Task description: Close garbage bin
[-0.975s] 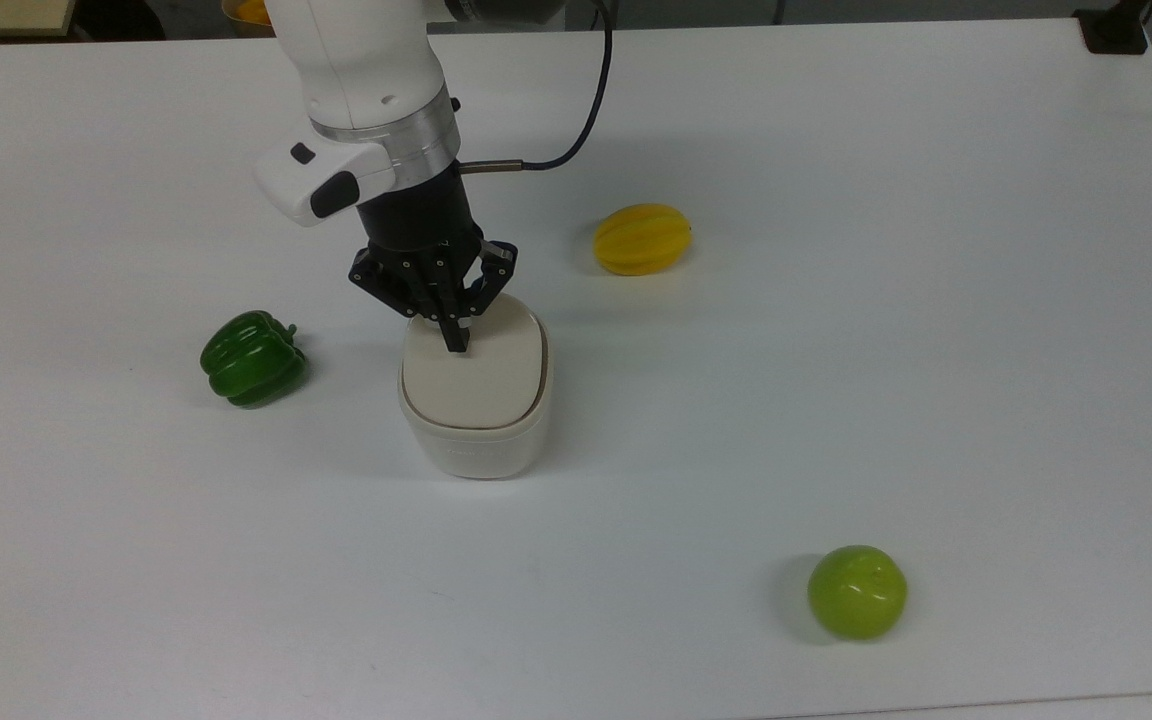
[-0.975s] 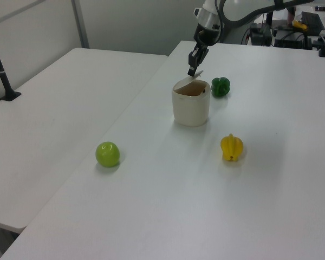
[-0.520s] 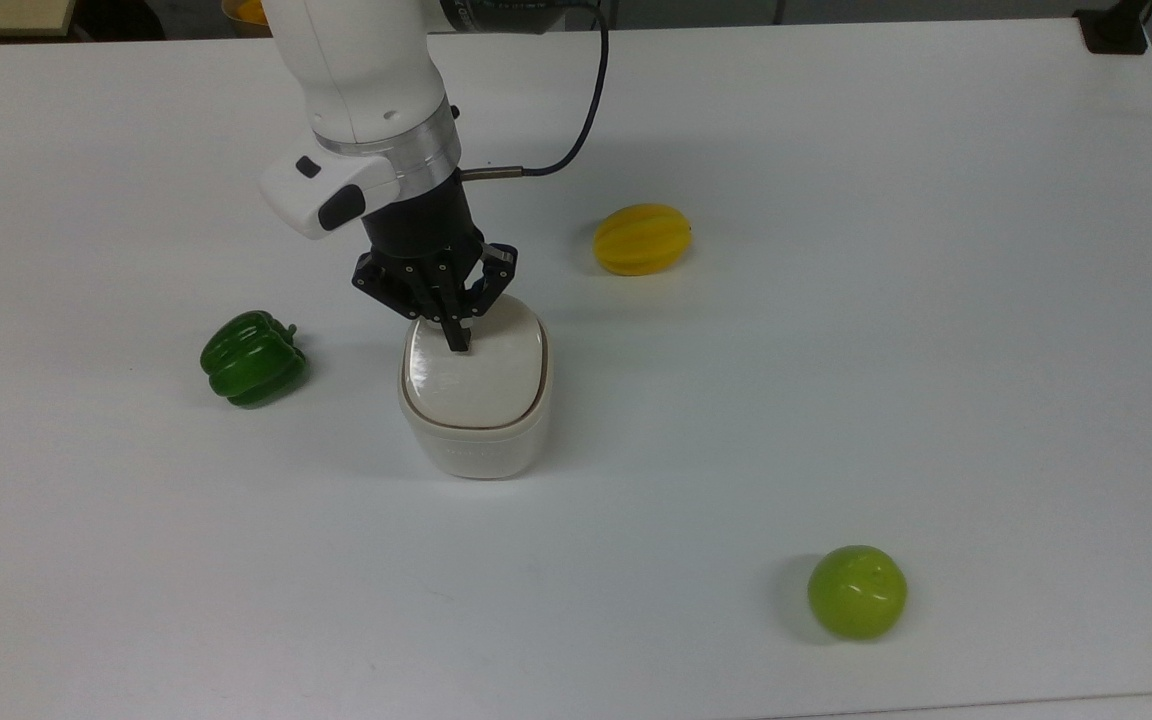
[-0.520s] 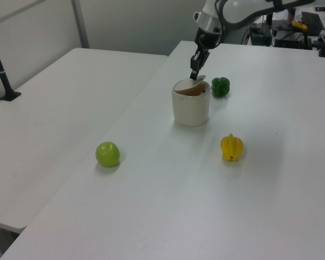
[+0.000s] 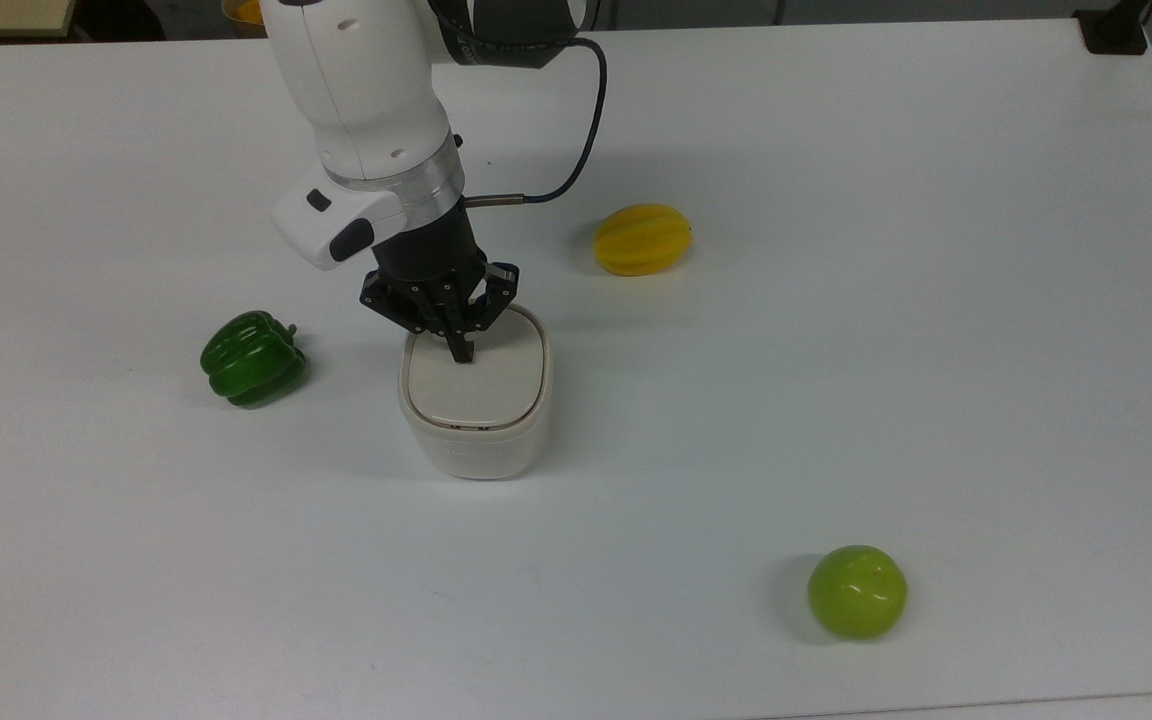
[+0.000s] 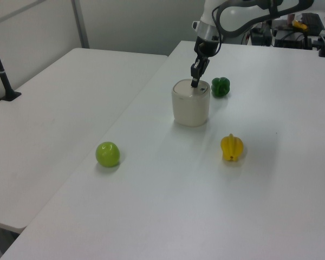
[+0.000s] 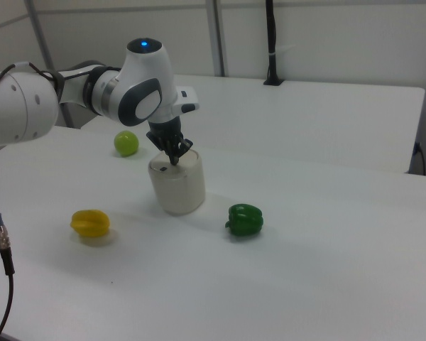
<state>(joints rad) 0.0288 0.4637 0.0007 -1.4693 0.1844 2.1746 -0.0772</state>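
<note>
The garbage bin [image 5: 476, 440] [image 6: 190, 108] [image 7: 177, 188] is a small cream-white rounded-square tub standing upright on the white table. Its beige lid [image 5: 481, 385] lies flat and level with the rim. My gripper [image 5: 461, 355] [image 6: 194, 84] [image 7: 173, 163] points straight down, its black fingers shut together, the tips pressing on the lid near the middle.
A green toy pepper [image 5: 253, 358] [image 6: 220, 86] [image 7: 245, 219] lies beside the bin. A yellow ridged fruit [image 5: 642, 239] [image 6: 232, 147] [image 7: 91, 223] and a green apple [image 5: 857, 591] [image 6: 108, 154] [image 7: 126, 143] lie farther off. A black cable [image 5: 576, 140] trails from the wrist.
The lid, tilted up a second ago, has swung down flat onto the bin. My gripper has moved down with it, staying shut.
</note>
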